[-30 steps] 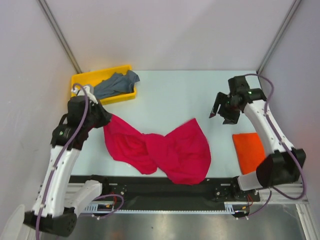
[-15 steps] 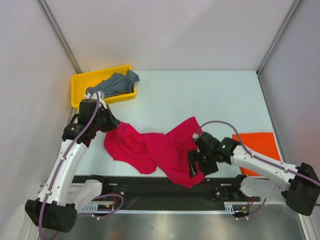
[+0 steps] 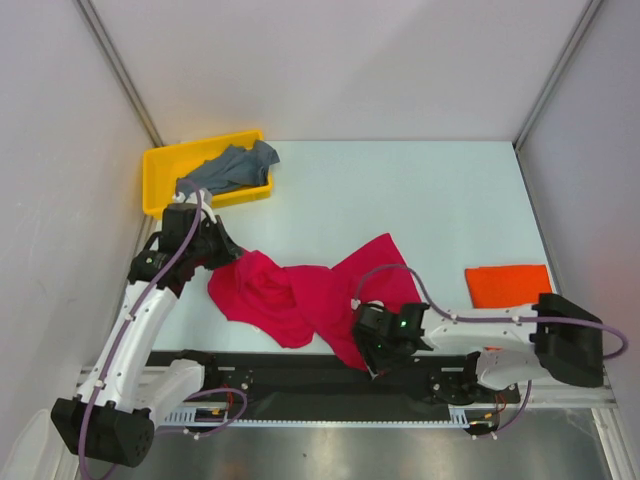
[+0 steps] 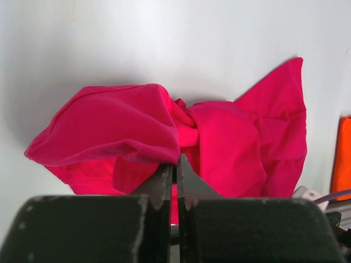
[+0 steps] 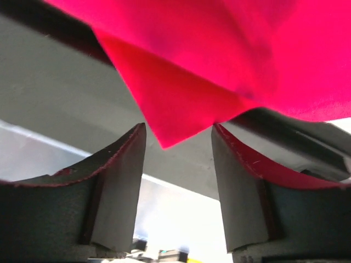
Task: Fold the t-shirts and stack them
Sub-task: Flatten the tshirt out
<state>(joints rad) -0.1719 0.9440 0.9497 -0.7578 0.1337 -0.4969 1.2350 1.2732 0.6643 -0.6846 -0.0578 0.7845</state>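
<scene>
The crimson-pink t-shirt [image 3: 300, 295] lies crumpled and twisted in the middle of the table. My left gripper [image 3: 228, 255] is shut on its left edge; the left wrist view shows the jaws [image 4: 176, 161] closed on crimson cloth [image 4: 236, 142]. My right gripper [image 3: 372, 350] is open at the shirt's near corner by the table's front edge. In the right wrist view a corner of the crimson cloth [image 5: 208, 55] hangs between the open fingers [image 5: 178, 131]. The orange-red t-shirt [image 3: 508, 285] lies folded at the right. The grey-blue t-shirt [image 3: 230, 168] lies in the tray.
The yellow plastic tray [image 3: 160, 160] stands at the back left, just behind my left arm. A black rail [image 3: 300, 370] runs along the table's front edge under the right gripper. The orange shirt's edge shows in the left wrist view [image 4: 343, 159].
My right arm has swung from the back right down to the crimson shirt's near corner at the front edge. My left gripper has shifted slightly right with the cloth.
</scene>
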